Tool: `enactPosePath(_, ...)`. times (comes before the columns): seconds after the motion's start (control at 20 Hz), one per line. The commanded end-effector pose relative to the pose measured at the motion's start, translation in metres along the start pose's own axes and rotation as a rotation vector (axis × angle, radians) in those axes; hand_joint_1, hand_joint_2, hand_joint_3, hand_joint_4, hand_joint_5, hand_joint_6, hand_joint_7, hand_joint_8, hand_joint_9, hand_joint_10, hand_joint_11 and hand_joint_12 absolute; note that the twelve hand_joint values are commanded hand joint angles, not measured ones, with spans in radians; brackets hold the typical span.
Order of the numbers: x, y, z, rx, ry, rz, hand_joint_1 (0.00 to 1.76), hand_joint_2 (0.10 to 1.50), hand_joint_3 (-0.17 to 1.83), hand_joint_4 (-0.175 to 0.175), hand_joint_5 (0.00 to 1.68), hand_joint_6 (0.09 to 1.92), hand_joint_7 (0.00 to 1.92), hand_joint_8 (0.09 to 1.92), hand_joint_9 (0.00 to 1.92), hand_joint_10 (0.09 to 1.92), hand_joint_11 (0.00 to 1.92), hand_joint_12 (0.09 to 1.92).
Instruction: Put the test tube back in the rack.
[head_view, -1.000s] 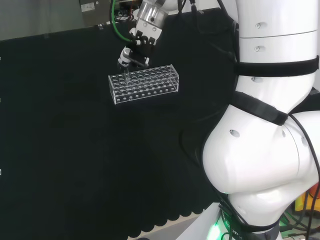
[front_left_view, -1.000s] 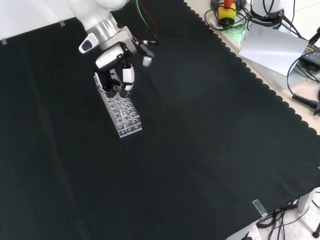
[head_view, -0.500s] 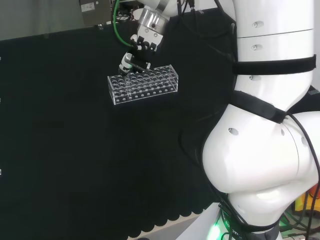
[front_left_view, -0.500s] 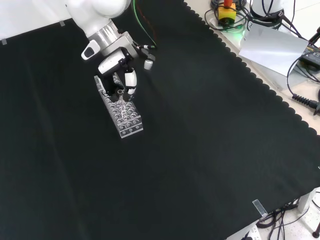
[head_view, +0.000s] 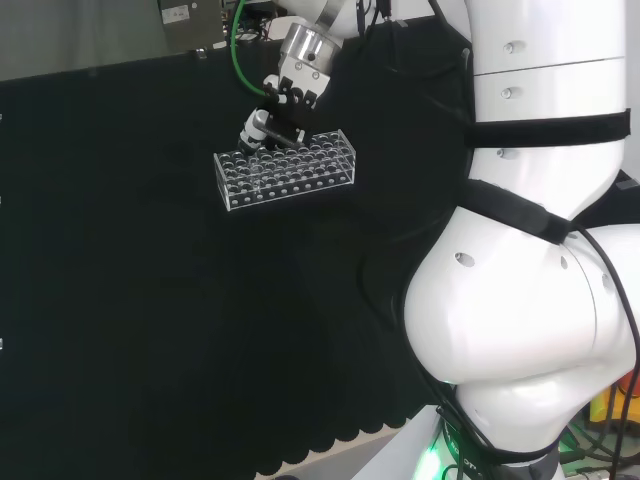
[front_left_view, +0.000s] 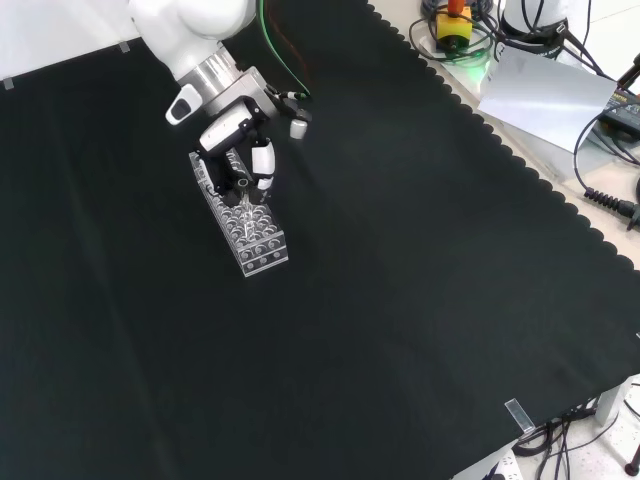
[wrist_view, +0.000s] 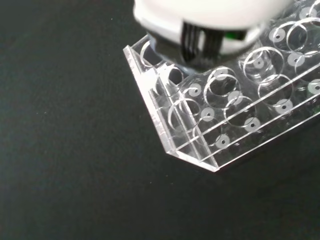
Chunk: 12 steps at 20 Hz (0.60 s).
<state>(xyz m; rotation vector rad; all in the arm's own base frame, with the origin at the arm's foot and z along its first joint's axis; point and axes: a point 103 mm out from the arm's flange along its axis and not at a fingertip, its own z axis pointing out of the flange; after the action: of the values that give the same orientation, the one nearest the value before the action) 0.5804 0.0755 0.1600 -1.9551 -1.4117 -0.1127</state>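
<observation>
Head view: the clear rack (head_view: 286, 171) lies on the black cloth (head_view: 150, 300) at about 11 o'clock from the picture's middle. The hand (head_view: 272, 124) hangs over the rack's left half, at its far edge, fingers curled downward and close together. A thin clear test tube (head_view: 257, 160) seems to run from the fingertips down into the rack's holes, though it is faint against the clear plastic.

Front view: the rack (front_left_view: 240, 215) runs from 11 o'clock to 5 o'clock. The hand (front_left_view: 238, 150) comes down from 12 o'clock onto its upper half, fingers (front_left_view: 263, 165) pinched narrowly around the tube's top (front_left_view: 244, 189).

Wrist view: a corner of the rack (wrist_view: 200, 130) with its rings of holes sits close below the blurred white hand (wrist_view: 210, 20). I cannot pick out the tube here.
</observation>
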Motion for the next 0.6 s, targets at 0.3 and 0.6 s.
enactPosePath(0.3,0.012,-0.013,-0.025,0.012,0.010,-0.063,1.20,0.46,0.92,-0.075,0.69,0.77,0.63,0.95,0.72,0.87,0.58,1.44)
enactPosePath(0.6,0.024,-0.034,-0.066,-0.039,-0.008,-0.092,1.20,0.45,0.92,-0.063,0.65,0.76,0.60,0.95,0.67,0.86,0.55,1.44)
